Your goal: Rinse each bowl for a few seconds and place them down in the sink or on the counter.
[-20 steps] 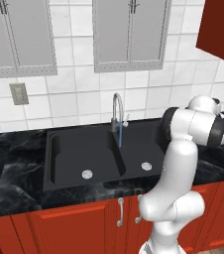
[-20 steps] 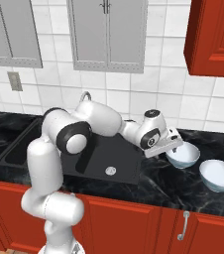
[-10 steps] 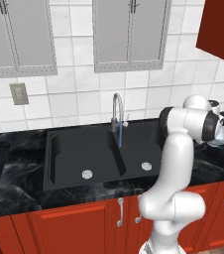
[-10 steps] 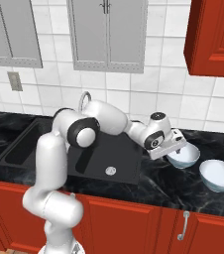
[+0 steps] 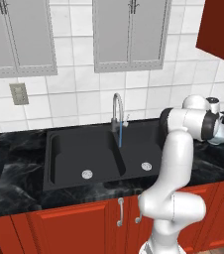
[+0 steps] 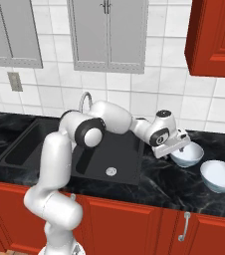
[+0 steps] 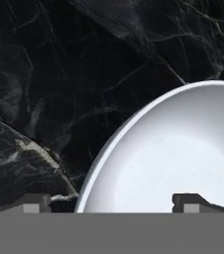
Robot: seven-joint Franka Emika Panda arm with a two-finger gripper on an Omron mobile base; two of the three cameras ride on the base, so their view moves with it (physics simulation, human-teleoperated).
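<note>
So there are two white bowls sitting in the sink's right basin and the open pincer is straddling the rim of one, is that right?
Not quite. The two bowls sit on the black counter to the right of the sink, not in its right basin; the right base view shows this. The rest holds: the open pincer is straddling the rim of the nearer bowl.

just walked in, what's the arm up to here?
The arm is reaching to the counter right of the sink, with its open end effector straddling the rim of the nearer bowl, one fingertip inside, one outside. Nothing is gripped yet. A second bowl sits further right. The faucet is running.
</note>
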